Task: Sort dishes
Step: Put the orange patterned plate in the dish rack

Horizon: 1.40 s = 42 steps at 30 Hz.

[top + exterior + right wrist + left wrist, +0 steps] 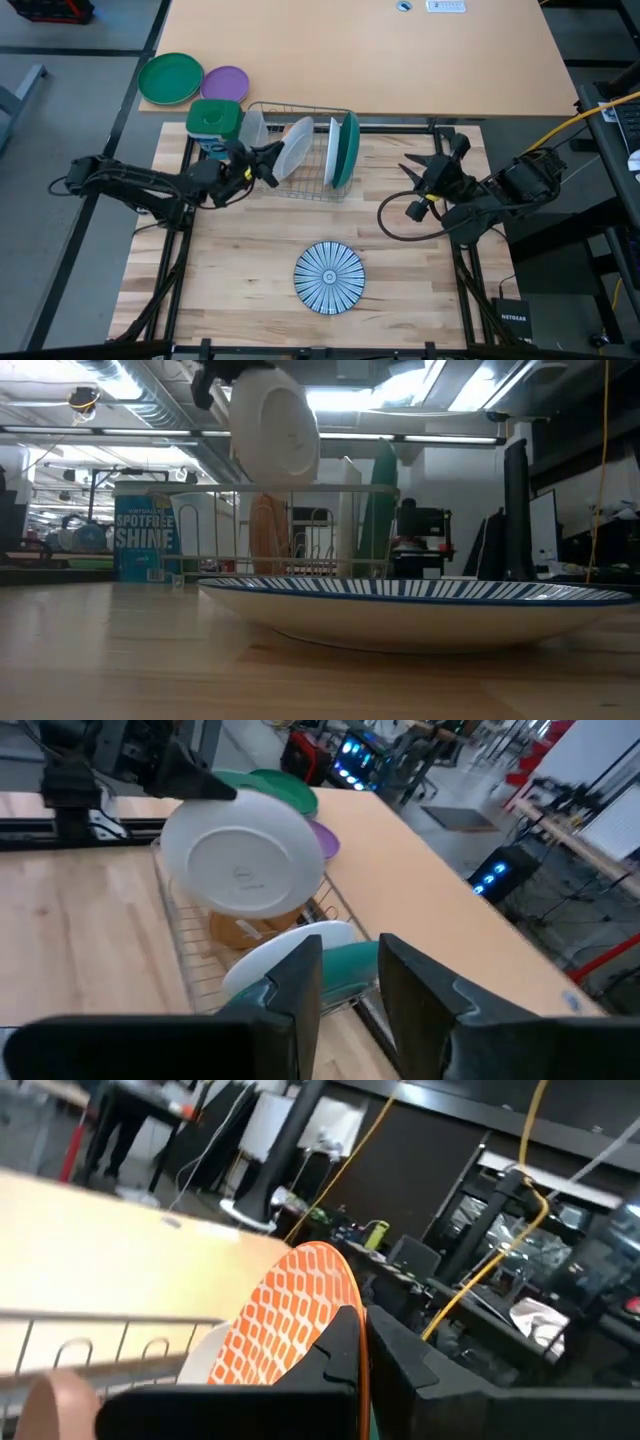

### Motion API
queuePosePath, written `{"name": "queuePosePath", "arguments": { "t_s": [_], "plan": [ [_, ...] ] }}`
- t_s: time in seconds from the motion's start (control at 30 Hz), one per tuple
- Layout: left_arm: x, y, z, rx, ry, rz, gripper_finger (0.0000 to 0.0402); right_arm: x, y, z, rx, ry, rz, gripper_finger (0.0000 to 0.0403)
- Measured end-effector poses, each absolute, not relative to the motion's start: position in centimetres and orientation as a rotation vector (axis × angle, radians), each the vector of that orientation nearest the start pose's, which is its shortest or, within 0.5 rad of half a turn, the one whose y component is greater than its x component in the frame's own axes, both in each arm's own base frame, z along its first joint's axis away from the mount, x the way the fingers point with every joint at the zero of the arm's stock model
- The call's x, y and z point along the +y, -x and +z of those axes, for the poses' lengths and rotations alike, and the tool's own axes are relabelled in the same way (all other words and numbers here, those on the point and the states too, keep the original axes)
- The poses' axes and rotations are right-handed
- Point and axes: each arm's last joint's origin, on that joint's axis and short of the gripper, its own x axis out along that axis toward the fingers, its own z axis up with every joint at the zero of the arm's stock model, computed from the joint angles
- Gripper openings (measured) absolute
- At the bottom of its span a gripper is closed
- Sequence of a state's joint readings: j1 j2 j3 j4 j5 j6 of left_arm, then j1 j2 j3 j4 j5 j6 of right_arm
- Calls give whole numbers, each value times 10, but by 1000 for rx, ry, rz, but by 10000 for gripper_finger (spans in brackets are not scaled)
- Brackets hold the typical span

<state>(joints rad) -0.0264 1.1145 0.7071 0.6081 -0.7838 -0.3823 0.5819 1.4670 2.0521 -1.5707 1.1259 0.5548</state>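
Right now the left end effector [268, 166] has its fingers pinched on the rim of the orange-red patterned plate [290, 1315], carrying it on edge above the near-left corner of the wire dish rack [300, 190]. From the right wrist view only the plate's pale underside shows, hanging clear over the rack wires. Below it in the rack stands the brown plate [240, 930], and further along the white plate [333, 152] and the teal plate [347, 150] sit upright in their slots, close together.

To my eye the step in hand is slotting this plate, and doing it well means keeping it vertical, lining its lower edge up with a free gap between the wires beside the brown plate, and lowering it straight so it does not knock its neighbour. The grip should only loosen once the edge is seated and the plate leans on the wires.

The right end effector [418, 170] hovers off to the rack's right, fingers apart and holding nothing. A blue-striped plate [329, 277] lies flat on the tabletop [230, 260] nearer the front. Left of the rack is a green container, and behind the rack are a bright green plate [170, 78] and a purple plate [226, 83].
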Motion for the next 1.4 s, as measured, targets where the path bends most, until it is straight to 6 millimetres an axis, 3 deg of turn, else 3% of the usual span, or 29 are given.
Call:
{"name": "queuePosePath", "arguments": {
  "t_s": [0.2,0.53,0.97,1.17,1.4],
  "plan": [
    [27,-239,311,-348,566,741,0,83,-193,485,493,254,-697,104],
    [41,-247,300,-382,696,786,0,41,-206,484,560,236,-869,104],
    [64,-261,276,-337,698,894,0,-4,-213,481,670,192,-995,104],
    [72,-264,268,-324,700,931,0,-16,-220,465,752,231,-1041,104],
    [78,-272,252,-275,690,965,0,-29,-232,433,884,258,-1071,104]
  ]
}}
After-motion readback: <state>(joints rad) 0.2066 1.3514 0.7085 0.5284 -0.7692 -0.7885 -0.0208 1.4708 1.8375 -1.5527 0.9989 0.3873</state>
